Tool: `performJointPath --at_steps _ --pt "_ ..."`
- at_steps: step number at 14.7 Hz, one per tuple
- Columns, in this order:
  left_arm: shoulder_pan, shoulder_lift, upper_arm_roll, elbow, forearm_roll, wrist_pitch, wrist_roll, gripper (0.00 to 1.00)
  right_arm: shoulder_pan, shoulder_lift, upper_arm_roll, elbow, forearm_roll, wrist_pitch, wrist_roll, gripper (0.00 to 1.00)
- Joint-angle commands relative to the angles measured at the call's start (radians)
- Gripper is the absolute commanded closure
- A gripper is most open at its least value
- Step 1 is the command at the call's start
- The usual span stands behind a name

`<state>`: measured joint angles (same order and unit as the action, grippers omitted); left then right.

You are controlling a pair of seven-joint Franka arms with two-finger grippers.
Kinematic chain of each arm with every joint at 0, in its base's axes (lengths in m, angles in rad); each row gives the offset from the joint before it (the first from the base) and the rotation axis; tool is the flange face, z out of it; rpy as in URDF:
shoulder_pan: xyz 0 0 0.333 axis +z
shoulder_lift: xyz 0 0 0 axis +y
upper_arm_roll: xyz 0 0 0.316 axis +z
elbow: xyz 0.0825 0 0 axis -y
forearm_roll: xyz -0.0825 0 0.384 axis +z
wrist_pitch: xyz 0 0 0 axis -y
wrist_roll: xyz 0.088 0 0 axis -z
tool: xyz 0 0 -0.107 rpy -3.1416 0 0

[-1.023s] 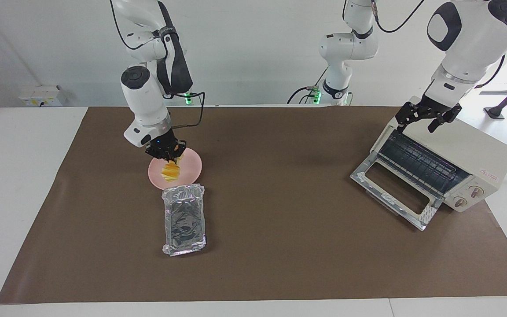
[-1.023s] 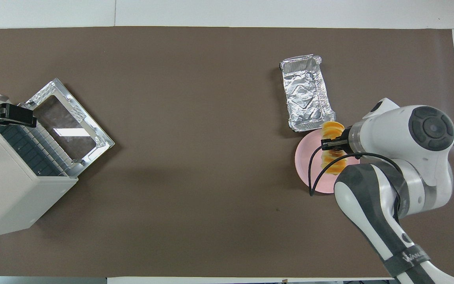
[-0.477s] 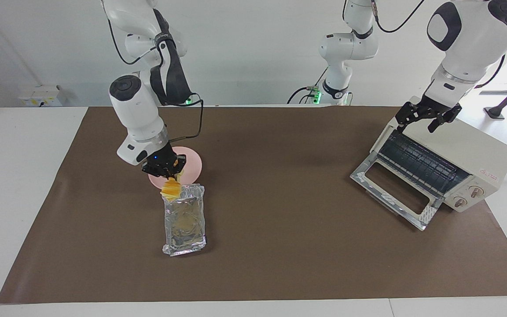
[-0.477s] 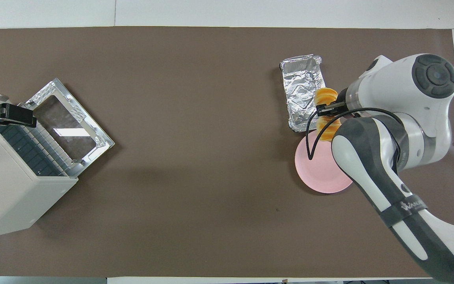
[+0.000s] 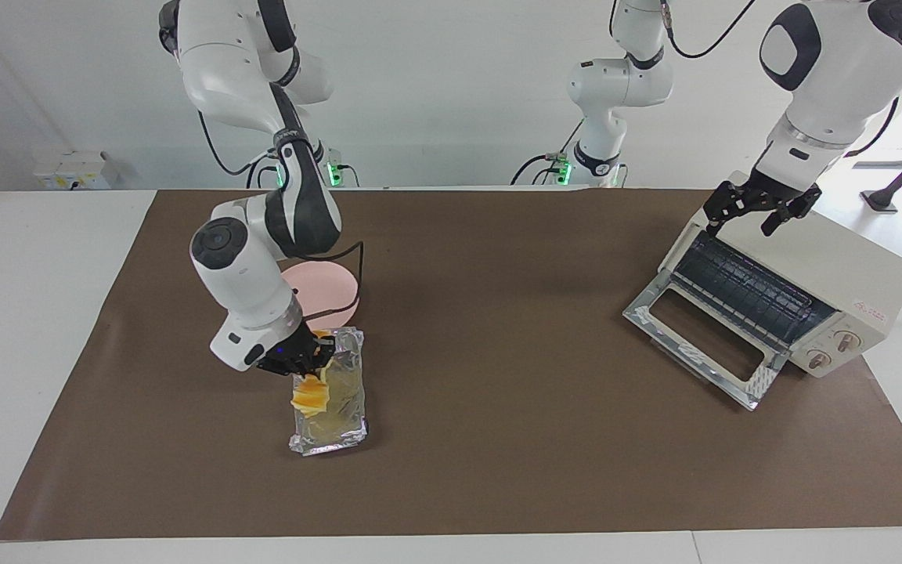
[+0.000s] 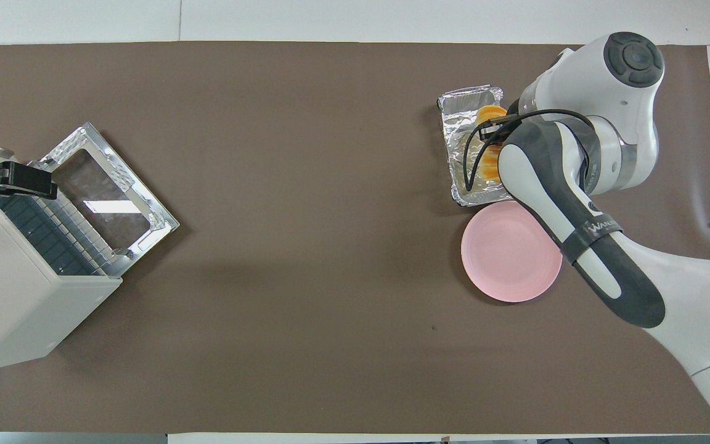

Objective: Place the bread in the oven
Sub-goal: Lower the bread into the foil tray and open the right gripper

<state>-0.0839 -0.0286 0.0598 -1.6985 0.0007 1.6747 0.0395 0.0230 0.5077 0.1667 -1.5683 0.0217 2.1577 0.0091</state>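
Overhead, the right gripper (image 5: 304,366) gripped the bread (image 5: 309,395) above the foil tray (image 5: 341,407), beside the pink plate (image 5: 326,286) toward the right arm's end of the bench. The left gripper (image 5: 760,205) waited with fingers spread over the oven (image 5: 827,278), whose door hung open at the left arm's end.

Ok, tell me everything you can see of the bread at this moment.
The small golden-yellow ridged bread loaf is clamped in the right gripper, whose jaws are shut on its upper part. It hangs tilted, lower end down, over the crinkled silver foil tray, off the round pink plate. Whether its tip touches the foil cannot be told. Its segments look slice-like and soft.
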Motion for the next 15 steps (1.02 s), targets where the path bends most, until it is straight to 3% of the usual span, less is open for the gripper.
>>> performJointPath --at_steps 1,6,7,9,15 --pt "0.004 -0.017 0.002 -0.021 -0.014 0.005 0.008 0.00 0.005 0.035 0.007 0.025 -0.008 0.039 -0.015 1.00" --pt "0.004 -0.017 0.002 -0.021 -0.014 0.005 0.008 0.00 0.008 0.026 0.007 -0.078 -0.011 0.155 -0.020 1.00" --pt "0.004 -0.017 0.002 -0.021 -0.014 0.005 0.008 0.00 0.008 0.025 0.007 -0.078 -0.012 0.154 -0.018 0.85" --pt "0.004 -0.017 0.002 -0.021 -0.014 0.005 0.008 0.00 0.008 0.023 0.007 -0.075 -0.009 0.142 -0.014 0.00" --pt "0.003 -0.017 0.002 -0.021 -0.014 0.005 0.008 0.00 0.003 0.009 0.008 -0.006 -0.008 0.008 0.011 0.00"
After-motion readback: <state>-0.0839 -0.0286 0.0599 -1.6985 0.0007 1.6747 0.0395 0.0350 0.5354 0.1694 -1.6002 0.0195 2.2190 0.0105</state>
